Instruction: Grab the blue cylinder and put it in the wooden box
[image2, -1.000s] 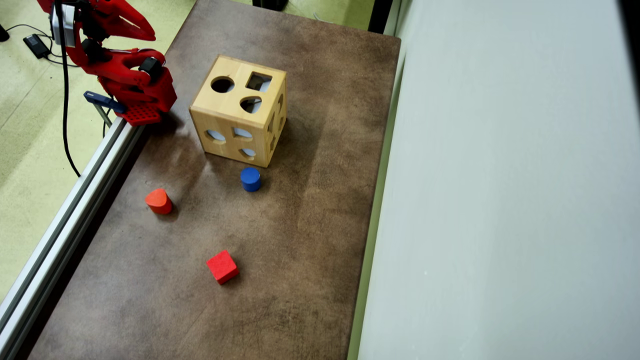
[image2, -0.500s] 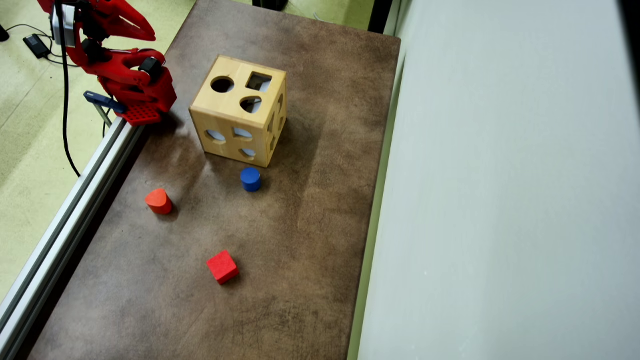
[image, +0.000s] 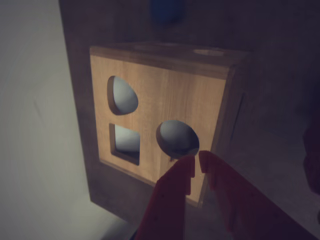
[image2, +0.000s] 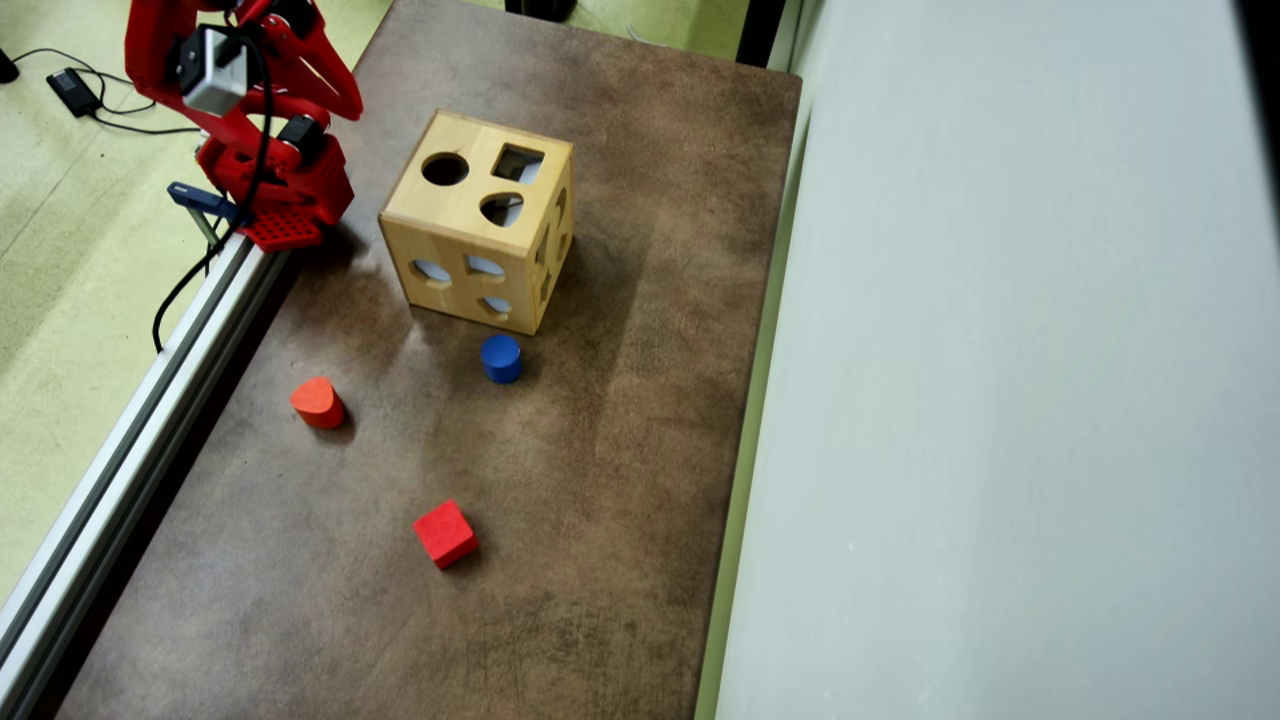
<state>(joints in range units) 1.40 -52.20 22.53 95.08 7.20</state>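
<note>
blue cylinder (image2: 500, 357) just beside wooden box (image2: 478, 222) | jaws nearly closed, empty

The arm (image2: 250, 100) is bright red plastic throughout, built of angular, flat-sided shells. A small silver-grey box (image2: 212, 72) with a dark face sits on its upper part, and a black cable (image2: 262, 140) runs down past dark motor blocks. Its base (image2: 283, 228) has a gridded surface. In the dim wrist view, two red fingers (image: 172, 200) show, one seemingly with a stepped edge.
</note>
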